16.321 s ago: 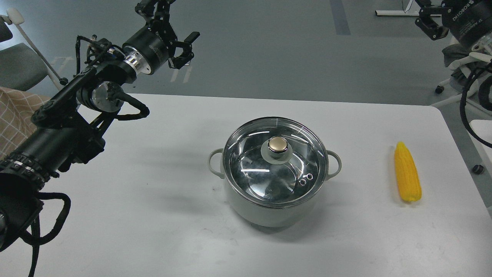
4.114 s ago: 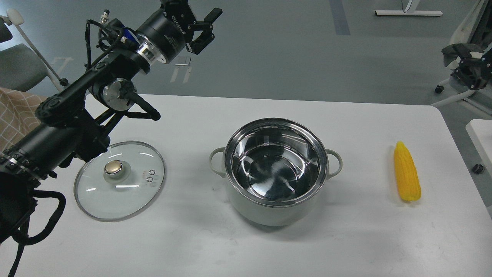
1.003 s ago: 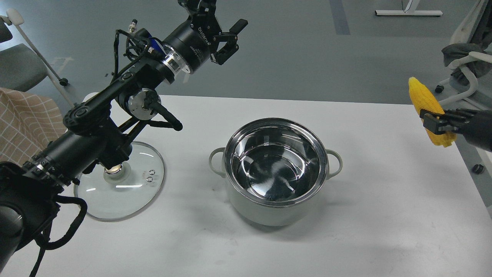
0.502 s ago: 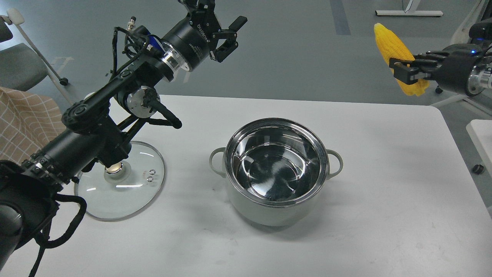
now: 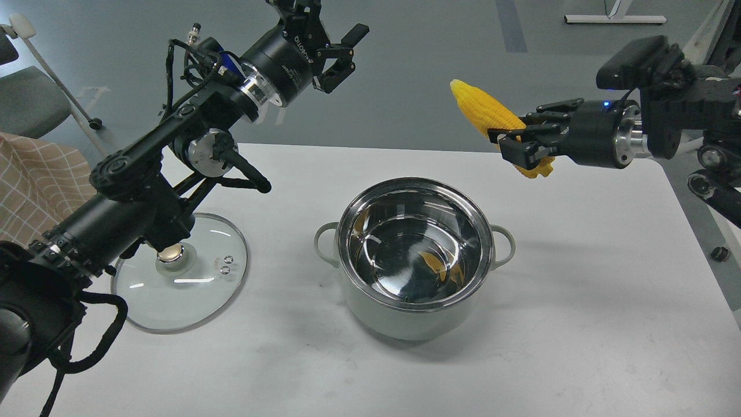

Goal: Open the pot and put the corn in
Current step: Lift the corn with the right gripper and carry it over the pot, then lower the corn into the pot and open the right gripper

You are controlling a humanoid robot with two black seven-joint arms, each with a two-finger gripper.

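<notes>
The pale grey-green pot (image 5: 405,315) stands open in the middle of the white table, its shiny steel inside showing a yellow reflection. My right gripper (image 5: 518,147) is shut on the yellow corn (image 5: 486,113) and holds it in the air, up and to the right of the pot, tip pointing up-left. My left gripper (image 5: 336,49) is open and empty, raised high above the table's far left side, well away from the pot.
The glass lid (image 5: 191,284) with a gold knob (image 5: 169,253) lies flat on the table left of the pot, partly under my left arm. A grey chair (image 5: 35,98) and a checked cloth (image 5: 35,179) are at the left edge.
</notes>
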